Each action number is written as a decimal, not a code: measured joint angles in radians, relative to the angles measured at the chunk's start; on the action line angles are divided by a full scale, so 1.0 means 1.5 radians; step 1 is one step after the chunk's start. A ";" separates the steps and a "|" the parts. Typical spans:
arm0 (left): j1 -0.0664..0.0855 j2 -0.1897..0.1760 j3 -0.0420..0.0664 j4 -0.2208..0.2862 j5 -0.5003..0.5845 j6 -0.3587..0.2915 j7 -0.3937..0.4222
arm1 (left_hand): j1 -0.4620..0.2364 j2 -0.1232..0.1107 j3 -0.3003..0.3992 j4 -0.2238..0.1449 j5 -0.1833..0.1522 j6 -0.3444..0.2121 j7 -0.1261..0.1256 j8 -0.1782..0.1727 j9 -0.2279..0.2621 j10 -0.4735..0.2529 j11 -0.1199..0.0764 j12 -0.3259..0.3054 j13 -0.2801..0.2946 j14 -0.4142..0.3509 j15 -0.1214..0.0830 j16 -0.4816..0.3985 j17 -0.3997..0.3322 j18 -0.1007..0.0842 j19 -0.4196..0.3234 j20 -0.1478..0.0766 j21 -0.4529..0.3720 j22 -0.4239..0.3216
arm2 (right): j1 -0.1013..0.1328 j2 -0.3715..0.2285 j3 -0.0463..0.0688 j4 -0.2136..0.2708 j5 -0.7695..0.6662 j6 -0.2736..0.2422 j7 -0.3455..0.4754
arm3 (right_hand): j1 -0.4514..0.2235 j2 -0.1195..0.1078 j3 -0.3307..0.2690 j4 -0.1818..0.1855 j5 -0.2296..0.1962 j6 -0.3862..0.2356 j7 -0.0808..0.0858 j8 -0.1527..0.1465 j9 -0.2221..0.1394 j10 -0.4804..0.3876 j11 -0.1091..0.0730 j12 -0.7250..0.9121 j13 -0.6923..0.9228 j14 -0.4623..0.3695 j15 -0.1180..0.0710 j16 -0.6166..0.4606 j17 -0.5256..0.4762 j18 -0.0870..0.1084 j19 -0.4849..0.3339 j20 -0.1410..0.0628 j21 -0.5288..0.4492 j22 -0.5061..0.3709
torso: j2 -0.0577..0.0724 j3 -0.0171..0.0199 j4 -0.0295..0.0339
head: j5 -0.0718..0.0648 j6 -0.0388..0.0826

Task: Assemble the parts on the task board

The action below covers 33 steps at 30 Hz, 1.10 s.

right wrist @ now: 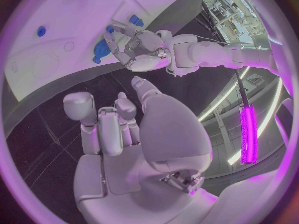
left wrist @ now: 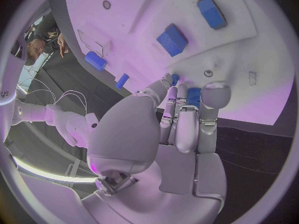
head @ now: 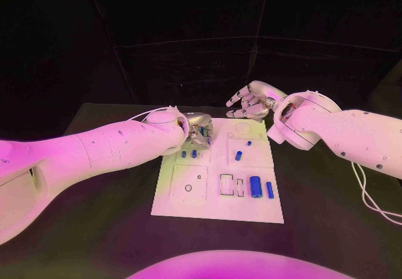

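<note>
White board (head: 189, 203) lies in the middle of the black table (head: 100, 232), with small blue pieces scattered over it. The left hand (head: 197, 131) is down over the board's far left corner, its fingers (left wrist: 187, 119) curled close together above a small blue piece (left wrist: 194, 96); whether they actually pinch it I cannot tell. The right hand (head: 250, 100) hovers beyond the board's far edge, fingers apart and holding nothing.

My judgement is that a pick-up or seating of that one piece at the far left is in hand. The next move calls for a steady, small closing of the fingertips and a straight lift or press, without dragging across the plate.

Two short blue pieces (head: 189, 154) stand just beside the left hand and could be knocked. Further off, one blue piece (head: 239, 155) sits near the board's middle, and a thick cylinder (head: 255, 187) and a thin peg (head: 269, 190) lie at the near right, well apart from both hands.
</note>
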 measured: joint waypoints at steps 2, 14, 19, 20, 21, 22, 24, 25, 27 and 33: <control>0.000 0.001 0.000 -0.001 -0.001 0.003 0.000 | 0.002 0.002 0.006 -0.003 0.000 0.005 0.001 -0.002 -0.001 0.006 -0.001 -0.005 -0.003 0.000 0.000 0.000 0.000 0.000 0.001 -0.001 0.002 0.002 | 0.000 0.000 0.000 0.000 0.000 0.000 0.000 | 0.000 0.000 0.000 0.000 0.000 0.000 0.000 0.000 0.000 0.000 0.000 0.000 0.000 0.000 0.000 0.000 0.000 0.000 0.000 0.000 0.000 0.000 | 0.000 -0.0001 0.0001 | 0.000 0.000; -0.002 0.005 0.001 -0.008 -0.005 0.015 0.001 | 0.002 0.002 0.048 -0.014 0.000 0.029 -0.003 -0.014 -0.005 0.039 -0.004 -0.033 -0.008 0.000 -0.005 0.000 -0.007 0.000 0.006 -0.006 0.010 0.017 | 0.000 0.001 0.000 0.000 0.000 0.000 0.000 | 0.000 0.000 0.000 0.000 0.000 0.000 0.000 0.000 0.000 0.000 0.000 0.000 0.000 0.000 0.000 0.000 0.000 0.000 0.000 0.000 0.000 0.000 | 0.000 -0.0001 0.0005 | -0.002 -0.001; -0.002 0.006 0.001 -0.010 -0.005 0.015 0.002 | 0.002 0.001 0.062 -0.020 0.000 0.034 -0.003 -0.018 -0.005 0.048 -0.004 -0.044 -0.007 0.000 -0.005 0.000 -0.009 0.000 0.008 -0.003 0.015 0.021 | 0.000 0.001 0.000 0.001 0.000 0.000 0.000 | 0.000 0.000 0.002 0.002 0.000 0.000 0.000 0.000 0.000 0.000 0.000 0.000 0.000 0.000 0.000 0.000 0.000 0.000 0.000 0.000 0.000 0.000 | 0.000 -0.0001 0.0008 | -0.003 -0.001; -0.002 0.006 0.001 -0.010 -0.005 0.015 0.002 | 0.002 0.001 0.068 -0.021 0.000 0.038 -0.001 -0.022 -0.005 0.054 -0.003 -0.049 -0.007 0.000 -0.005 0.000 -0.010 0.000 0.009 -0.004 0.017 0.023 | 0.000 0.001 0.000 0.001 0.000 0.000 0.000 | 0.000 0.000 0.002 0.002 0.000 0.000 0.000 0.000 0.000 0.000 0.000 0.000 0.000 0.000 0.000 0.000 0.000 0.000 0.000 0.000 0.000 0.000 | 0.000 -0.0001 0.0010 | -0.003 -0.001; -0.002 0.006 0.001 -0.010 -0.005 0.014 0.002 | 0.002 0.001 0.073 -0.022 0.000 0.041 -0.001 -0.022 -0.006 0.058 -0.004 -0.051 -0.007 0.000 -0.005 0.000 -0.011 0.000 0.010 -0.005 0.017 0.025 | 0.000 0.001 0.000 0.001 0.000 0.000 0.000 | 0.000 0.000 0.002 0.002 0.000 0.000 0.000 0.000 0.000 0.000 0.000 0.000 0.000 0.000 0.000 0.000 0.000 0.000 0.000 0.000 0.000 0.000 | 0.000 -0.0001 0.0011 | -0.003 -0.001; -0.003 0.005 0.001 -0.010 -0.005 0.013 0.003 | 0.002 0.001 0.078 -0.023 0.000 0.044 -0.001 -0.022 -0.006 0.059 -0.005 -0.053 -0.008 0.000 -0.005 0.000 -0.011 0.000 0.010 -0.005 0.017 0.027 | 0.000 0.001 0.000 0.001 0.000 0.000 0.000 | 0.000 0.000 0.002 0.002 0.000 0.000 0.000 0.000 0.000 0.000 0.000 0.000 0.000 0.000 0.000 0.000 0.000 0.000 0.000 0.000 0.000 0.000 | 0.000 -0.0001 0.0013 | -0.003 -0.001; -0.004 0.002 0.001 -0.007 -0.005 0.009 0.005 | 0.002 0.001 0.082 -0.026 0.000 0.045 0.000 -0.025 -0.007 0.060 -0.006 -0.055 -0.008 0.000 -0.005 0.000 -0.012 0.000 0.010 -0.005 0.021 0.029 | 0.000 0.001 0.000 0.001 0.000 0.000 0.000 | 0.000 0.000 0.002 0.002 0.000 0.000 0.000 0.000 0.000 0.000 0.000 0.000 0.000 0.000 0.000 0.000 0.000 0.000 0.000 0.000 0.000 0.000 | 0.000 -0.0002 0.0015 | -0.004 0.000; -0.004 -0.001 0.001 -0.005 -0.005 0.006 0.006 | 0.002 0.001 0.082 -0.026 0.000 0.045 0.000 -0.025 -0.007 0.061 -0.005 -0.056 -0.008 0.000 -0.005 0.000 -0.012 0.000 0.010 -0.005 0.021 0.029 | 0.000 0.001 0.000 0.001 0.000 0.000 0.000 | 0.000 0.000 0.002 0.002 0.000 0.000 0.000 0.000 0.000 0.000 0.000 0.000 0.000 0.000 0.000 0.000 0.000 0.000 0.000 0.000 0.000 0.000 | -0.001 -0.0002 0.0016 | -0.004 0.000; -0.005 -0.008 0.001 0.002 -0.005 0.000 0.008 | 0.002 0.001 0.084 -0.024 0.000 0.045 0.000 -0.025 -0.007 0.063 -0.004 -0.059 -0.008 0.000 -0.005 0.000 -0.012 0.000 0.010 -0.005 0.021 0.029 | 0.000 0.000 0.000 0.001 0.000 0.000 0.000 | 0.000 0.000 0.002 0.002 0.000 0.000 0.000 0.000 0.000 0.000 0.000 0.000 0.000 0.000 0.000 0.000 0.000 0.000 0.000 0.000 0.000 0.000 | -0.001 -0.0006 0.0019 | -0.005 0.001; -0.005 -0.042 0.010 0.037 -0.001 -0.024 0.015 | 0.002 0.001 0.092 -0.028 0.000 0.047 -0.002 -0.031 -0.007 0.067 -0.004 -0.067 -0.008 0.000 -0.005 0.000 -0.013 0.000 0.010 -0.005 0.023 0.034 | 0.000 -0.001 0.000 0.001 0.000 0.000 0.000 | 0.000 0.000 0.002 0.002 0.000 0.000 0.000 0.000 0.000 0.000 0.000 0.000 0.000 0.000 0.000 0.000 0.000 0.000 0.000 0.000 0.000 0.000 | -0.001 -0.0008 0.0021 | -0.005 0.002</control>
